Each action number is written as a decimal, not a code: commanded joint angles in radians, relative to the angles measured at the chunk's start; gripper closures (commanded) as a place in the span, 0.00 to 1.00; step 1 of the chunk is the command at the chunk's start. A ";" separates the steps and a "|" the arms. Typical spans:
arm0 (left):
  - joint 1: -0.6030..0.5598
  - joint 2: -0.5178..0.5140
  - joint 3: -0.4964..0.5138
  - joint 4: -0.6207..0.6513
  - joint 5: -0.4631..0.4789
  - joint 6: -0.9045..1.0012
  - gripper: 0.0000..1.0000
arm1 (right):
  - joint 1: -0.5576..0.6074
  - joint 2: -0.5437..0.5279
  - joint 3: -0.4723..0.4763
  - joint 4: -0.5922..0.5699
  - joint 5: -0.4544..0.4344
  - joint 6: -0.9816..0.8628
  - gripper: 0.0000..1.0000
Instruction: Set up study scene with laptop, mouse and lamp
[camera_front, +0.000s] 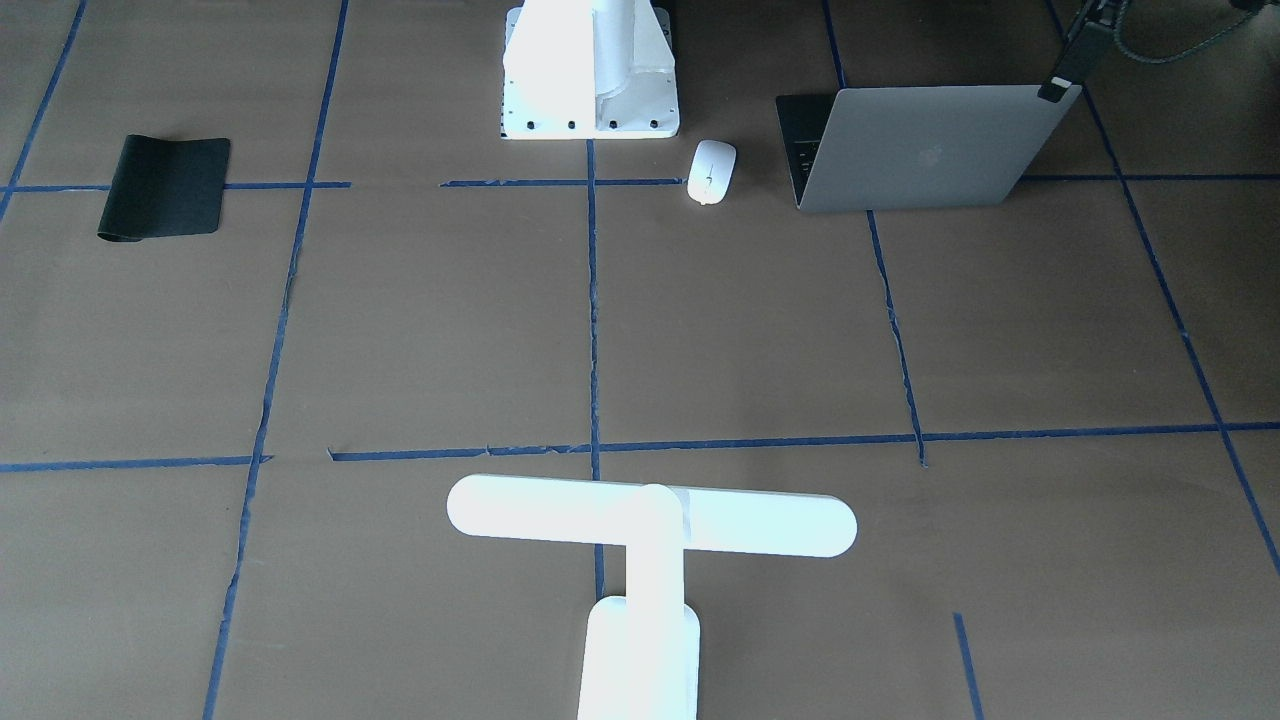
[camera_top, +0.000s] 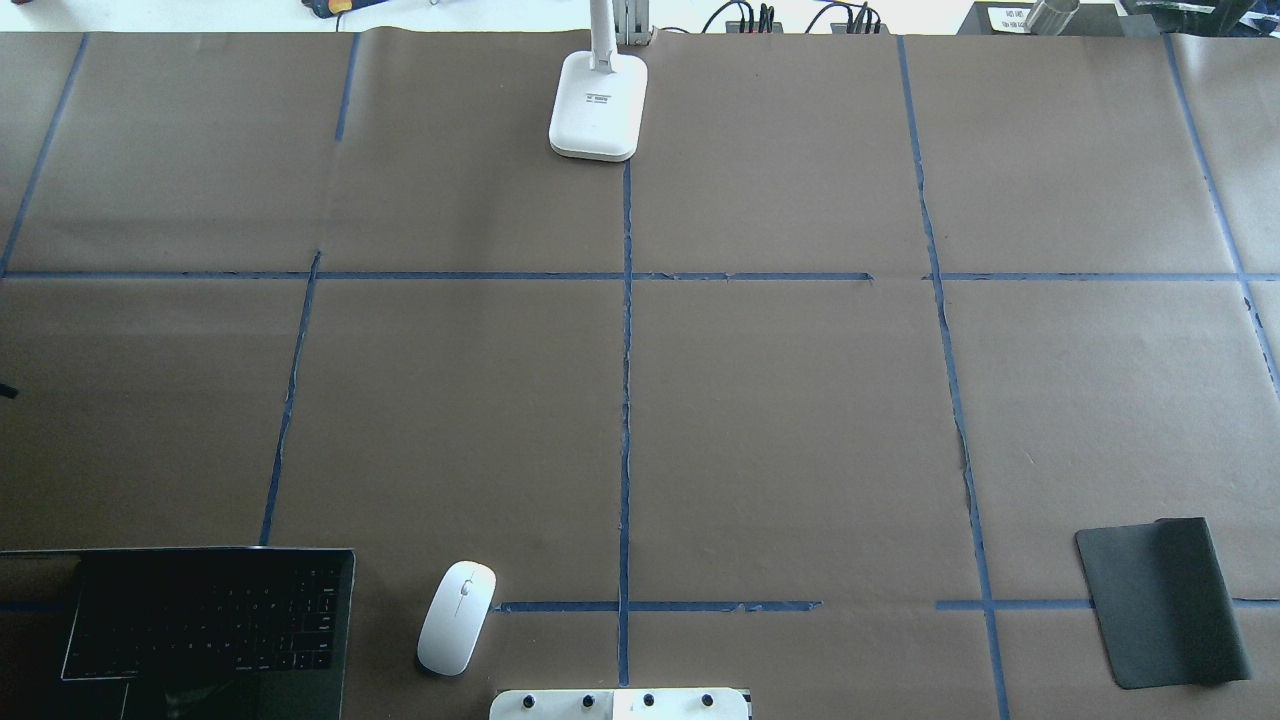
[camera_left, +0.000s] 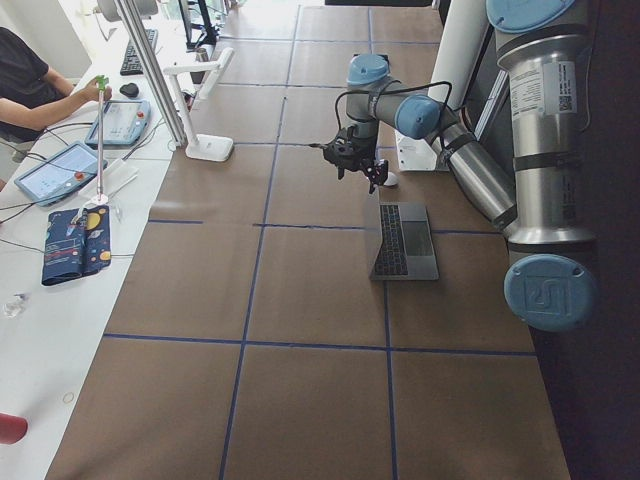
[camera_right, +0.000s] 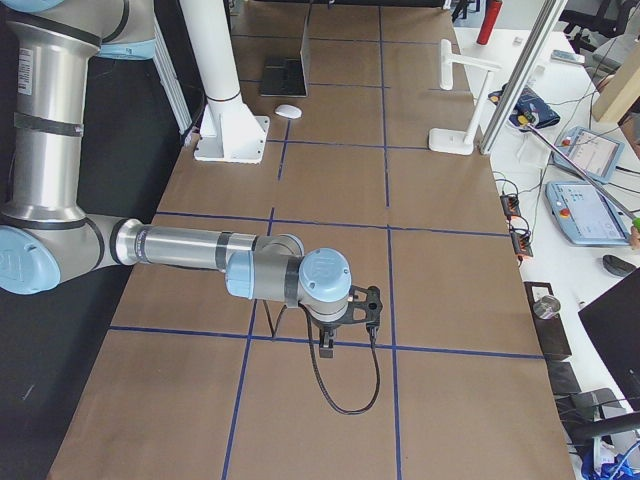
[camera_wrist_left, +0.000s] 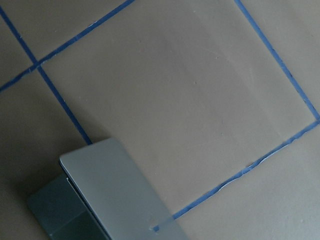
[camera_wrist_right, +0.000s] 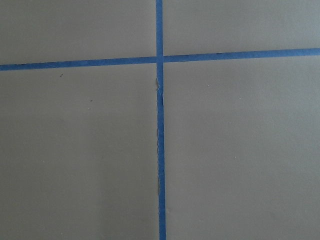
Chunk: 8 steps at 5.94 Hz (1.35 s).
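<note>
From my remote station, the laptop (camera_front: 930, 150) stood open at the tabletop's (camera_top: 800, 400) robot-side edge, toward the robot's left corner. The mouse (camera_front: 711, 171) lay just beside it, and the lamp (camera_front: 650, 520) stood at mid far edge. The left pincer (camera_front: 1062, 82) was in the air above the lid, and the right pincer (camera_right: 345, 330) hung over the tabletop. Neither gripped anything.

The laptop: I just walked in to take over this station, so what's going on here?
The left gripper is in the air above the open laptop's lid; it is open and not gripping it. The mouse lies beside the laptop, untouched, and the lamp stands at the far edge of the table. The right gripper hangs over the table, away from all three.
</note>
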 joint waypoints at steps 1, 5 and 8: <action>0.161 -0.016 -0.002 -0.028 0.110 -0.213 0.00 | 0.000 0.004 -0.001 0.000 -0.001 0.000 0.00; 0.230 -0.009 0.000 -0.019 0.153 -0.367 0.00 | 0.002 0.005 0.011 0.002 0.000 -0.001 0.00; 0.312 0.021 0.004 -0.014 0.193 -0.445 0.00 | 0.002 0.004 0.014 0.002 0.002 -0.001 0.00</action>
